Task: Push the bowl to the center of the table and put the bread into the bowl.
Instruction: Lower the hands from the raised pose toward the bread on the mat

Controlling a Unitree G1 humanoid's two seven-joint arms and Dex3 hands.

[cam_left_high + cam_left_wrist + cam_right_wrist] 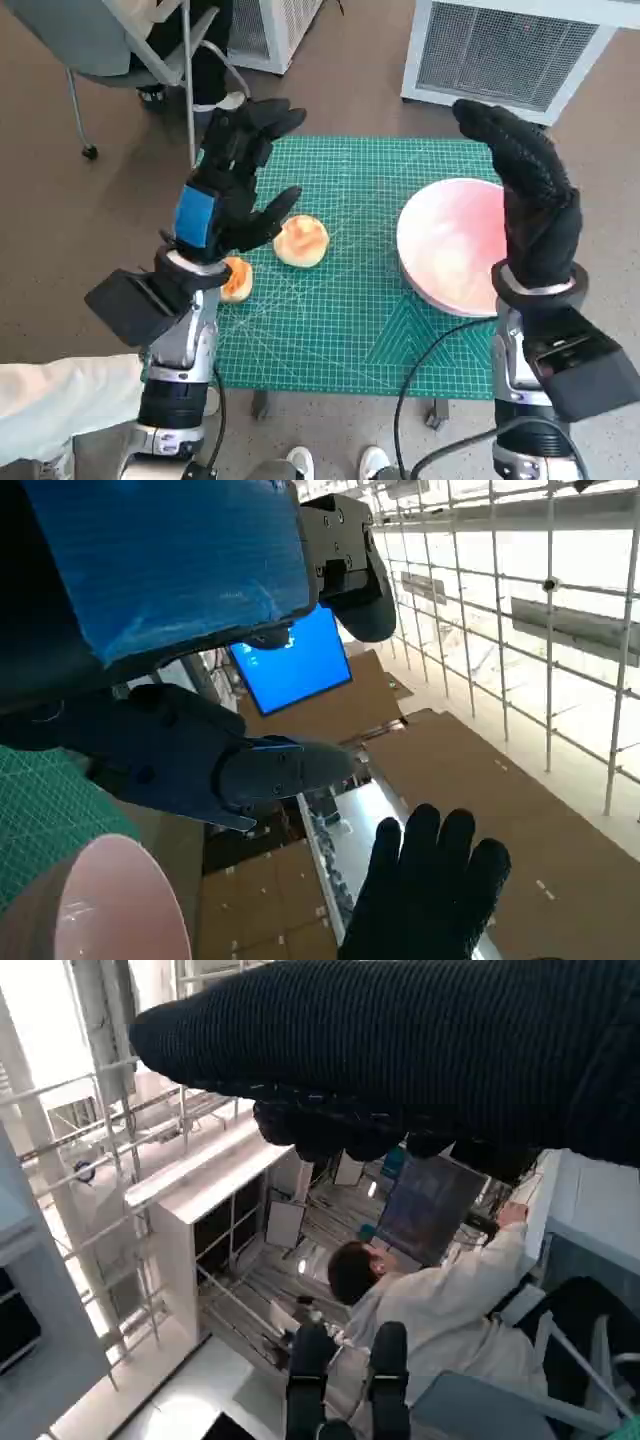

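The desk, under its green cutting mat, carries the pink bowl at its right side. The right hand is raised flat beside the bowl, fingers released. The left hand hovers spread and empty. One bread lies mid-desk, another bread piece at the left edge.
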